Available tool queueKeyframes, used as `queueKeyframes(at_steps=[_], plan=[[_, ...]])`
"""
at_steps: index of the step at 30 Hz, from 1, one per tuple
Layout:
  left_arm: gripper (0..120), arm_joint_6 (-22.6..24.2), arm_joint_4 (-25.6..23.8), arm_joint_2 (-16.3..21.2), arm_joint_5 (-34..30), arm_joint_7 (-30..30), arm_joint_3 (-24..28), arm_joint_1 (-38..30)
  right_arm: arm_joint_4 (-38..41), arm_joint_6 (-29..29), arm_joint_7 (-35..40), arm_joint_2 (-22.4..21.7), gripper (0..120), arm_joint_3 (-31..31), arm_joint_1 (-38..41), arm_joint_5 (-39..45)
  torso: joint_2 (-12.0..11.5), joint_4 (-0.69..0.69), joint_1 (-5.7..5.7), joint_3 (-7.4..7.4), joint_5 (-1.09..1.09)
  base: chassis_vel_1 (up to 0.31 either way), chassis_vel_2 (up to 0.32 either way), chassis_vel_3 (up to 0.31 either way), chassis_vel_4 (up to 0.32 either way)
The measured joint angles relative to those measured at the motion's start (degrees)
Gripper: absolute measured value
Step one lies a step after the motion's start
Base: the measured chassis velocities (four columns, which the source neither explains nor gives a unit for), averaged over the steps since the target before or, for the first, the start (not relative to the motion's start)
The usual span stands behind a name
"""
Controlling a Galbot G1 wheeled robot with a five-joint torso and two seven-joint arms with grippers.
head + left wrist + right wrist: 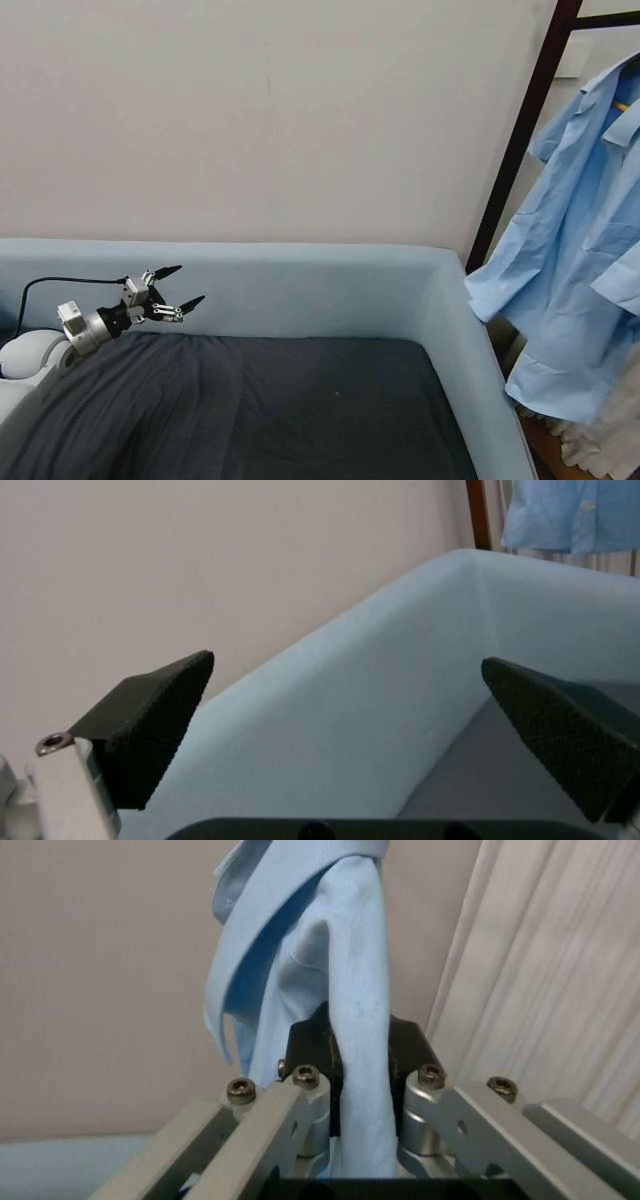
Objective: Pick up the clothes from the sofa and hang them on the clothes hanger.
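Blue shirt (580, 250), cropped at frame edge, is pinched by right end effector (358, 1054). Left end effector (190, 284) gapes wide over the sofa (320, 290).

Silver left gripper (189, 283), black, perhaps rubber, fingertips (168, 270)

Sofa (300, 290) set back against the wall (250, 120); seat cushion (300, 410) in front of the backrest, armrest at the right end. Rack post (520, 130) stands just beyond that armrest, to the right. Shirt (580, 250) hangs on the rack, right of the sofa. Left gripper (190, 283) over the seat's left end, near the backrest. Right gripper (358, 1046) at the shirt, a fold between its fingers.
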Motion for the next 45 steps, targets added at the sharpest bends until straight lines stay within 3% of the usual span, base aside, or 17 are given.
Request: queueKeyframes(at_steps=[3, 7, 15, 16, 19, 20, 23, 27, 32, 45], plan=[[100, 0.75, 0.02, -0.49, 0.68, -0.69, 0.64, -0.49, -1.24, 1.40, -2.30, 3.28, 7, -2.53, 1.10, -4.48, 0.00, -0.01, 0.00, 0.00, 0.00, 0.000, 0.000, 0.000, 0.000], [100, 1.56, 0.29, -1.17, 1.77, -1.67, 1.38, -0.61, -6.30, 1.48, -4.62, 10.88, 7, -8.71, 5.73, -10.16, -0.01, 0.00, 0.01, 0.00, 0.04, 0.000, 0.000, 0.000, 0.000], [100, 1.56, 1.54, -1.40, 2.72, -2.03, 1.58, -0.45, -11.89, 0.69, -7.95, 16.27, 7, -13.74, 11.24, -14.91, 0.00, -0.02, 0.01, 0.00, -0.04, 0.000, 0.000, 0.000, 0.000], [100, 1.56, 1.54, -1.40, 2.73, -2.09, 1.60, -0.51, -12.81, 0.66, -8.96, 17.28, 7, -16.51, 13.43, -16.50, 0.01, -0.04, 0.00, -0.01, -0.08, 0.000, 0.000, 0.000, 0.000], [100, 1.54, 1.31, -1.23, 2.74, -2.44, 1.56, -0.59, -16.24, 0.38, -10.13, 22.64, 7, -28.30, 26.15, -18.44, -0.02, -0.01, 0.02, 0.02, 0.12, 0.000, 0.000, 0.000, 0.000], [100, 1.54, 1.31, -1.23, 2.74, -2.44, 1.56, -0.59, -16.24, 0.38, -10.13, 22.64, 7, -28.30, 26.15, -18.44, -0.02, -0.01, 0.02, 0.02, 0.12, 0.000, 0.000, 0.000, 0.000], [100, 1.32, 0.98, -0.63, 2.64, -2.59, 1.21, -0.20, -17.42, -0.59, -8.36, 27.08, 7, -34.06, 35.05, -19.16, -0.01, 0.06, 0.02, 0.01, -0.13, 0.000, 0.000, 0.000, 0.000], [100, 0.40, 1.26, 0.26, 2.31, -2.59, 0.28, 0.41, -17.73, -2.34, -8.36, 27.97, 7, -37.01, 39.08, -20.92, -0.01, 0.02, 0.01, 0.01, 0.05, 0.000, 0.000, 0.000, 0.000], [100, -1.30, 2.67, 0.73, 2.27, -2.30, -0.31, 1.24, -19.00, -4.13, -8.33, 28.12, 7, -40.15, 45.02, -20.81, -0.01, -0.04, 0.00, 0.00, 0.02, 0.000, 0.000, 0.000, 0.000], [100, -1.68, 1.82, 0.53, 2.52, -2.37, -0.46, 1.50, -25.22, -7.26, -5.27, 31.42, 7, -48.13, 58.08, -15.62, 0.00, -0.01, 0.01, 0.00, 0.00, 0.000, 0.000, 0.000, 0.000]])
